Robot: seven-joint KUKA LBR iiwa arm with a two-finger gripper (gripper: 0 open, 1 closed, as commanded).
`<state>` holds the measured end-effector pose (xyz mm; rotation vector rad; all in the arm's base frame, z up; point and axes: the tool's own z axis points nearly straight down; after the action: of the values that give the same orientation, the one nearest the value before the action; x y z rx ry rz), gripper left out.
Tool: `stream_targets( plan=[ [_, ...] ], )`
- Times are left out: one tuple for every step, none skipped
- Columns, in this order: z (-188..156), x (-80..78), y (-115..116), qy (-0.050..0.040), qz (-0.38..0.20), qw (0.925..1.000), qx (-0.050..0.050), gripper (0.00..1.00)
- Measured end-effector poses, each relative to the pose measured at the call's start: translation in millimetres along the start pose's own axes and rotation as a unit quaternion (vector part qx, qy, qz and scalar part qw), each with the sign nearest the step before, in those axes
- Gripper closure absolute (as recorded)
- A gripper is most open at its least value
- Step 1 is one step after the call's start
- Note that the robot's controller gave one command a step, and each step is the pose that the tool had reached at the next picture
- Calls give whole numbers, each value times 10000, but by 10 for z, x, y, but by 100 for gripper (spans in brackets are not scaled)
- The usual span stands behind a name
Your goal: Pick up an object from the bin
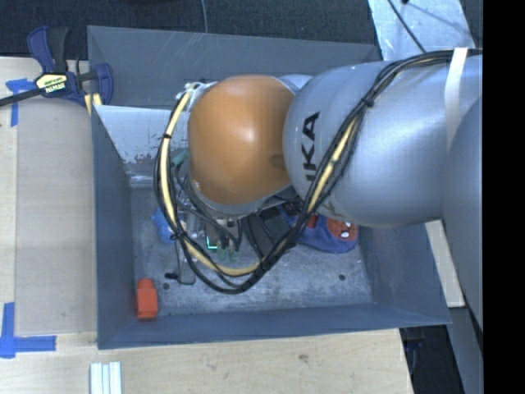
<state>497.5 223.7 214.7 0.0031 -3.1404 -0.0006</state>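
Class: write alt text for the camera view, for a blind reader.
A grey robot arm with an orange wrist cover reaches down into a grey metal bin. A small orange block lies in its lower-left corner; a blue-and-red thing lies partly under the arm.

Bin (246, 56) dull grey all over, floor speckled with pale scuffs and dark flecks. Arm (394, 138) silver-grey with black lettering, wrist cover (238, 138) glossy orange-brown, cables (166, 179) black and yellow. Small block (146, 300) at the left front is orange-red, the piece (162, 226) by the cables is plain blue, and the soft thing (335, 235) under the arm is blue with red and white patches.
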Motion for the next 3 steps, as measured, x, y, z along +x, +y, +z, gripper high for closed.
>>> stream_targets(
  plan=[
    [1272, -428, -470, 7, 91, 10000, 18, 0],
    [1446, -1200, -89, -22, 970, 9953, -6, 0],
    [648, -993, -449, -59, 762, 9971, -5, 0]
  ],
)
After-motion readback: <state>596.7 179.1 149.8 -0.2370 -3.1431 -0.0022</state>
